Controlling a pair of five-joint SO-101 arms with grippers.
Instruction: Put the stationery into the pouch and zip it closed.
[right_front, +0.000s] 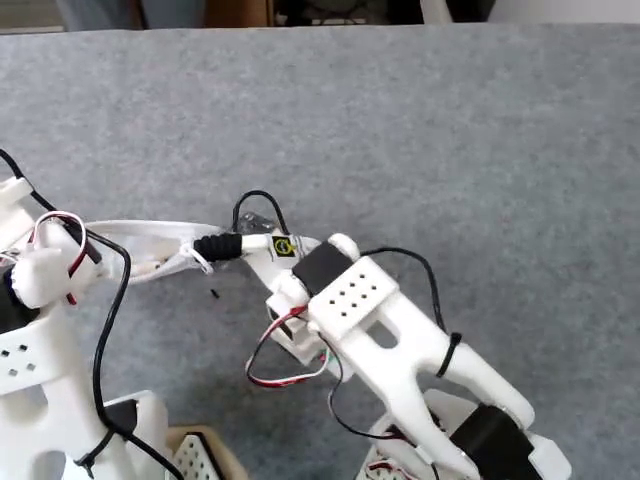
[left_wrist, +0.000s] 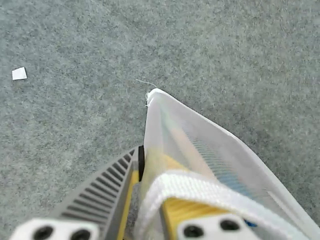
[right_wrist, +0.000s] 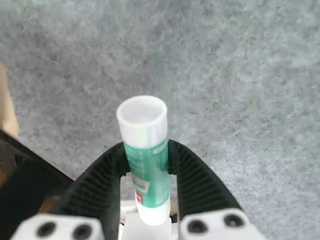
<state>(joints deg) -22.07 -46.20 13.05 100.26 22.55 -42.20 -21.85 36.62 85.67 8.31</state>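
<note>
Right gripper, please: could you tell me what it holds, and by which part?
The right gripper holds a glue stick by its green middle, white end protruding.

Translucent white pouch (left_wrist: 215, 150) (yellowish items showing inside), pinched in the left hand (left_wrist: 150, 180), white-capped green glue stick (right_wrist: 147, 170), clamped in the right hand (right_wrist: 145, 150)

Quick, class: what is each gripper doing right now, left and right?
Left gripper: closed on the white translucent pouch.
Right gripper: closed on the green-and-white glue stick.
</note>
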